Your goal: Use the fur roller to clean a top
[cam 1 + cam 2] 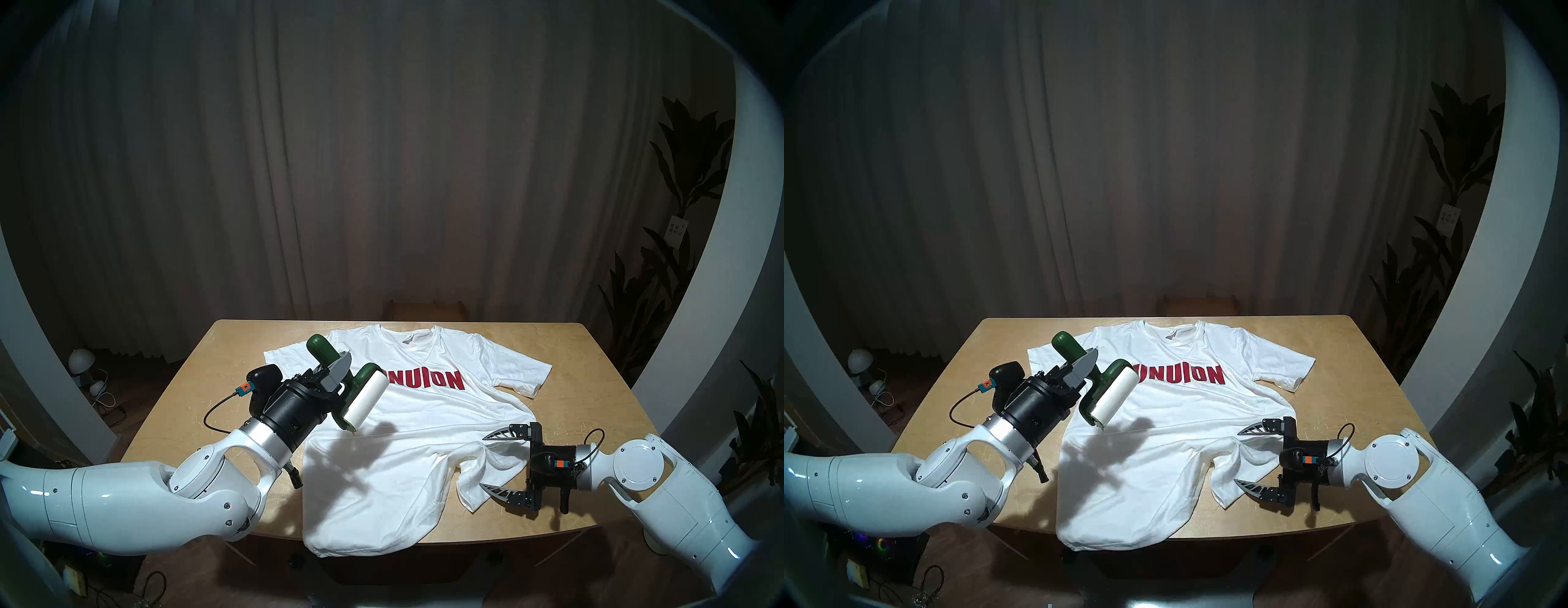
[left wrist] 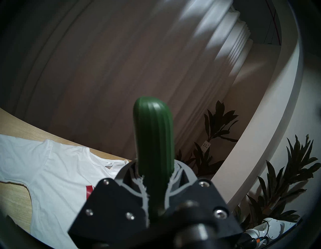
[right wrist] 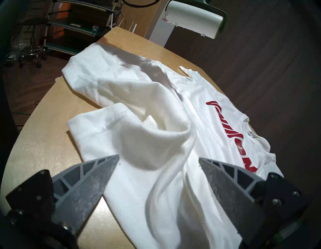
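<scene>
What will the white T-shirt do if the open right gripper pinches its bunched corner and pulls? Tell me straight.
The T-shirt would probably straighten out: it lies in soft folds before the right gripper. It likely slides easily over the smooth table and lies flatter rather than bunching. Its hem overhangs the near edge, so it may slip off.

We're looking at a room dressed like a home but run as a robot test space. A long pleated curtain (image 1: 339,170) covers the whole back wall, leafy potted plants (image 1: 679,263) stand on the right, one with a small paper tag (image 1: 676,230), and a little white mushroom lamp (image 1: 80,361) sits on the wood floor at the left with cables beside it. In the middle we have a plain light-wood table (image 1: 594,382). Through the right wrist camera we catch metal shelving (image 3: 73,26) with boxes and a wheeled chair base (image 3: 29,57), and down by the robot, glowing electronics (image 1: 875,545) on the floor.
</scene>
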`<state>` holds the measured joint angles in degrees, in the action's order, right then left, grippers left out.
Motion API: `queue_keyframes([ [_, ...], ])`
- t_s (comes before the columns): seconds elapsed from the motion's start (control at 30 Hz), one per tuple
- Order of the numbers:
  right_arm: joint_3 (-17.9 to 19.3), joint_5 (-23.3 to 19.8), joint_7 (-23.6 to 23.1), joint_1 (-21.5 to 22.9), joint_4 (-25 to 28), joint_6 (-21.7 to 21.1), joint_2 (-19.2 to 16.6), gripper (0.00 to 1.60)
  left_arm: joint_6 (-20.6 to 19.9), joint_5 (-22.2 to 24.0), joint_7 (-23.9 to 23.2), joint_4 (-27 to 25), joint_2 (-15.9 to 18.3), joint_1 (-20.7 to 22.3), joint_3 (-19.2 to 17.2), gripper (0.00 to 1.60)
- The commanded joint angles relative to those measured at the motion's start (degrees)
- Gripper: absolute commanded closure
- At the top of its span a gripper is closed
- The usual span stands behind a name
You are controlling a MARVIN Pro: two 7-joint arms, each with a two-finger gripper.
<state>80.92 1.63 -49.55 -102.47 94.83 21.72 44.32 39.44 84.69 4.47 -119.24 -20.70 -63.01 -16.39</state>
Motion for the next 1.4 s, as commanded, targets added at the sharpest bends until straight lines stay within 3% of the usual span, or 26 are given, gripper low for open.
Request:
queue_keyframes([
  [0.0,1.98,-0.59,-3.35,-1.08,2.02,-0.41,-5.09,0.00,0.95,0.41,-1.32,0.19,-0.07,0.72,-0.94,1.60],
  [0.33,3.21,-0.74,-7.74,0.40,1.90,-2.03,-7.57,0.00,1.83,2.00,-2.01,0.74,-0.55,0.38,-0.70,1.60],
  [0.6,6.32,-0.67,-10.13,-2.08,0.87,-1.70,-11.54,0.00,2.35,2.72,-2.02,0.83,-0.72,0.26,-0.53,1.60],
  [1.0,10.53,0.37,-11.05,-5.18,-0.71,-1.23,-14.70,0.00,2.48,3.46,-2.43,1.28,-0.93,0.37,-0.61,1.60],
  [1.37,12.69,1.77,-9.88,-7.47,0.80,-2.04,-13.98,0.00,2.23,4.16,-3.50,1.79,-0.96,0.55,-0.71,1.60],
])
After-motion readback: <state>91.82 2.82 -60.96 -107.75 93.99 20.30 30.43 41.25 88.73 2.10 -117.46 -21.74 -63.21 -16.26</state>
